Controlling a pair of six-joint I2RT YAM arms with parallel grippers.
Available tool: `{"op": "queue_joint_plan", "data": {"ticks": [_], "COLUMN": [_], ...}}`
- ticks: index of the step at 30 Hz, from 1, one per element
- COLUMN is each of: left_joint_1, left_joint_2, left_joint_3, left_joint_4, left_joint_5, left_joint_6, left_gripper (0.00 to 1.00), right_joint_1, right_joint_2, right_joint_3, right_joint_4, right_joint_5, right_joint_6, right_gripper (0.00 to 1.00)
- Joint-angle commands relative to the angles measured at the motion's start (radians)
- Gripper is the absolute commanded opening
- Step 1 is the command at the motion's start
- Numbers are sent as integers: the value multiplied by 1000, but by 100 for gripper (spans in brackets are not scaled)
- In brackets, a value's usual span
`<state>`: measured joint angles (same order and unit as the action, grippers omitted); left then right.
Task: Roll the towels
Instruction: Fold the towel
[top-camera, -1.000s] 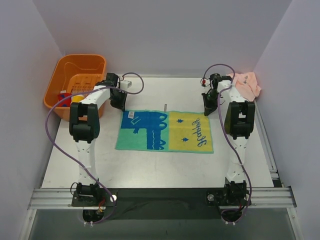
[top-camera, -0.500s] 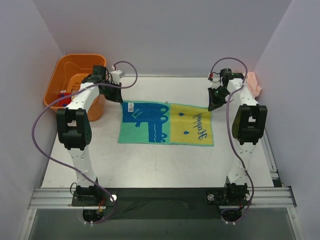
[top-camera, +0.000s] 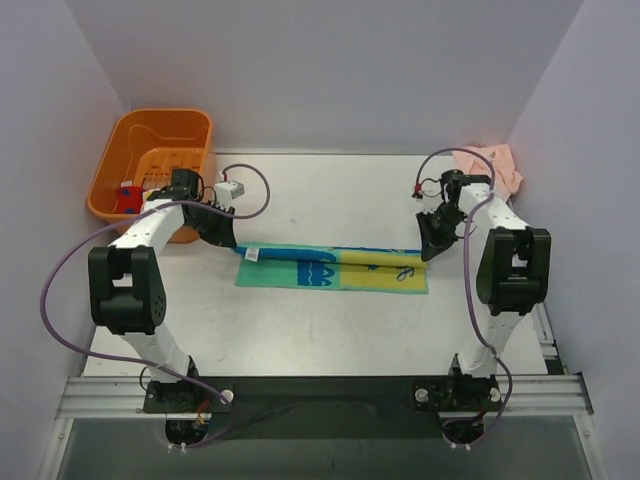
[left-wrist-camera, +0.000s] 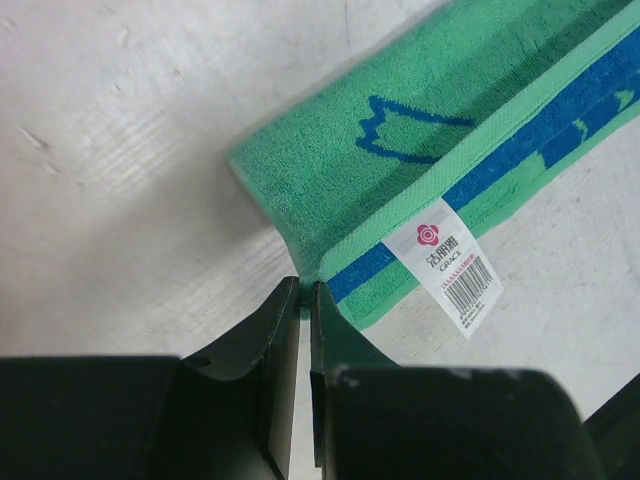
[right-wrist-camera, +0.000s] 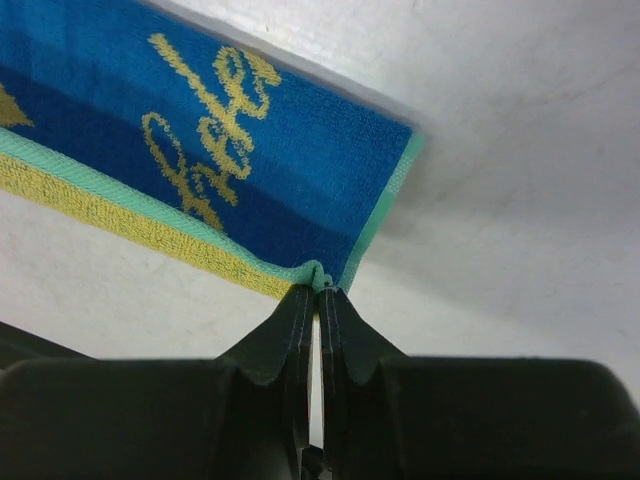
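The green, blue and yellow towel (top-camera: 330, 270) lies mid-table, its far edge lifted and drawn over toward the near edge, so it shows as a narrow band. My left gripper (top-camera: 231, 243) is shut on its far-left corner; the left wrist view shows the pinched green corner (left-wrist-camera: 305, 292) and a white label (left-wrist-camera: 450, 265). My right gripper (top-camera: 428, 251) is shut on the far-right corner (right-wrist-camera: 318, 292), where the towel's blue underside with yellow script (right-wrist-camera: 200, 170) faces the camera. The pale pink towel (top-camera: 492, 166) lies crumpled at the back right, behind the right arm.
An orange basket (top-camera: 110, 160) stands at the back left beside the left arm, with small red and blue items (top-camera: 128, 197) inside. White walls close in on both sides and the back. A metal rail (top-camera: 320, 392) runs along the near edge.
Both grippers have come toward the near edge, carrying the towel's far corners. The flat towel now folds over itself into a narrow band.
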<state>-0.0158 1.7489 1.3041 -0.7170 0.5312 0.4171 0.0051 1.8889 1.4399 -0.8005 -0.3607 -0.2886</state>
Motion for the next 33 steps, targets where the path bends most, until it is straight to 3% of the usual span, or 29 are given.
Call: {"op": "queue_joint_plan", "data": {"ticks": [1,13,19,21,30,33], "left_joint_1": [10,-6,-9,-7,-10,-12], "left_joint_2": [-6,37,-2,-14,-118,-153], "left_joint_3": [-64,-123,-147,-152,-227,-249], "left_joint_4": [19,111,97,84,-13,-39], "left_joint_5": [-19,-53,-28,-14,15,20], "left_joint_6": [42,-14,40,61,248,320], "left_gripper": [0,0,0,0,29,31], "right_joint_1": [-2,-2,-4,-2,-2,-2], "right_joint_2": [-10,41,-19,-42,-106,-142], "right_joint_3": [-62,-88,-119,-131,-207,-204], "right_joint_4": [0,78,60,55,21,-11], "right_joint_5": [43,39,23,23,59,25], "right_joint_6": [-8,58,32,14,-66,-78], "right_gripper": [0,0,8,15,30,31]}}
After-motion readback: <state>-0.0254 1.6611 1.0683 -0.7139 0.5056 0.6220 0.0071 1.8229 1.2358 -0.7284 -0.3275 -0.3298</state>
